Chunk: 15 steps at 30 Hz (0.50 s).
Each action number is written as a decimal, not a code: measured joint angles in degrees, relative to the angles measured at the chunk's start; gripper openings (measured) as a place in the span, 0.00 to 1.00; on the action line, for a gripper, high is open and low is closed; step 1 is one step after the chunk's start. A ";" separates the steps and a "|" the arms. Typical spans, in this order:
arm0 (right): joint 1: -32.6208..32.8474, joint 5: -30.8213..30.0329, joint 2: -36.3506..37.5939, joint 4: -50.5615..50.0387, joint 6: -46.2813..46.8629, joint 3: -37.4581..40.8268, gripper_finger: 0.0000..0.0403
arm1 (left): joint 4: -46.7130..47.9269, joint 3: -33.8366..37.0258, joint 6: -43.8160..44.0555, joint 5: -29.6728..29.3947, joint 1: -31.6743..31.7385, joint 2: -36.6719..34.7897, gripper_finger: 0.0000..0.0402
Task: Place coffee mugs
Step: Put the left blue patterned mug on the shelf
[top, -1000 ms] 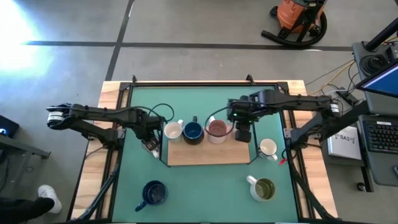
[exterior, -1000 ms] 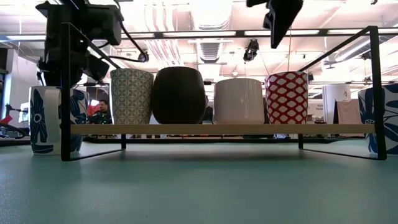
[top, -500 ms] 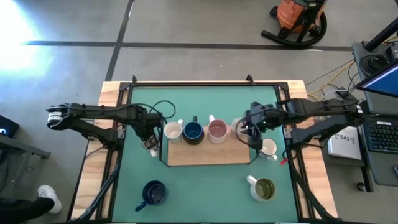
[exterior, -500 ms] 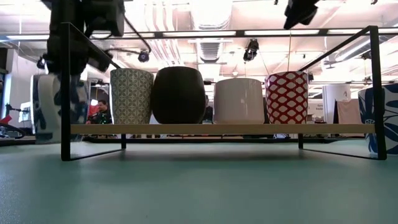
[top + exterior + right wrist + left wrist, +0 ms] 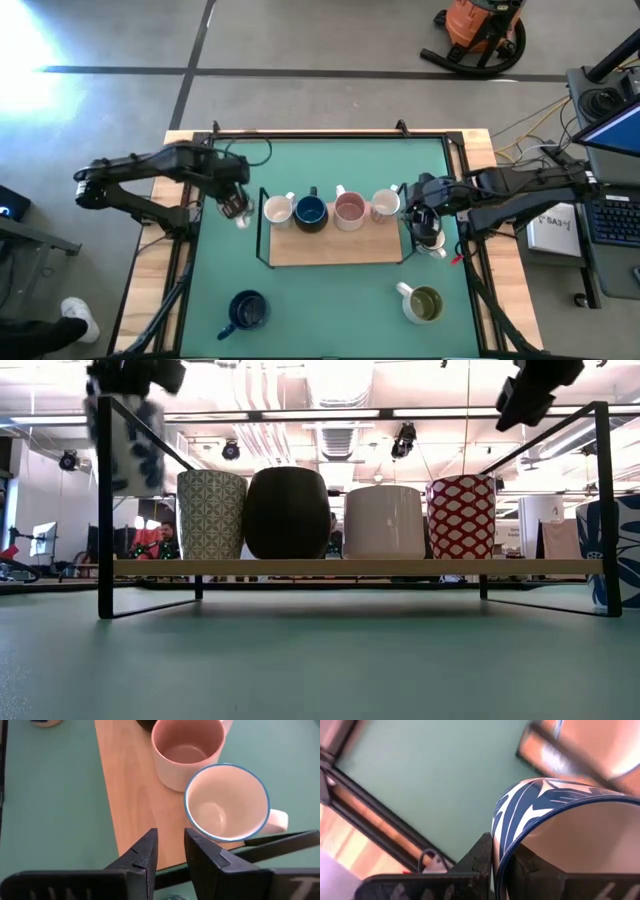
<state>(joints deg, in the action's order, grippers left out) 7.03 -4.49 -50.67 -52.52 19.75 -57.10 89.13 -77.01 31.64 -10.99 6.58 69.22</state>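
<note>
The blue-patterned mug [image 5: 128, 445] has been lifted clear of the table beside the wooden shelf [image 5: 335, 245], clamped in the left gripper [image 5: 234, 207]. A fourth mug [image 5: 385, 204] now stands on the shelf; the right gripper [image 5: 424, 218], jaws nearly closed and empty, has been withdrawn just off the shelf's end, above the next white mug [image 5: 432, 240].

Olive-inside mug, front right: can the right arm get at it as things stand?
Probably yes. The right gripper hangs raised and empty, jaws apart. The olive-inside mug stands alone with nothing crowding it. Only the white mug lies between, and it sits lower than the gripper.
</note>
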 joint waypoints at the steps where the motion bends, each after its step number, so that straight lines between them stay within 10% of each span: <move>1: 0.00 0.00 0.79 0.43 0.11 0.56 0.20 | 0.12 -1.76 0.06 -0.50 0.01 -0.01 0.02; 15: -0.02 -0.02 7.84 5.49 0.07 3.78 0.20 | 0.33 -15.98 -1.43 -1.55 -1.40 2.61 0.02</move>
<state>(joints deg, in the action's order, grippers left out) 7.01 -4.51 -42.83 -47.03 19.81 -53.32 89.46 -92.99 30.20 -12.53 5.18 71.84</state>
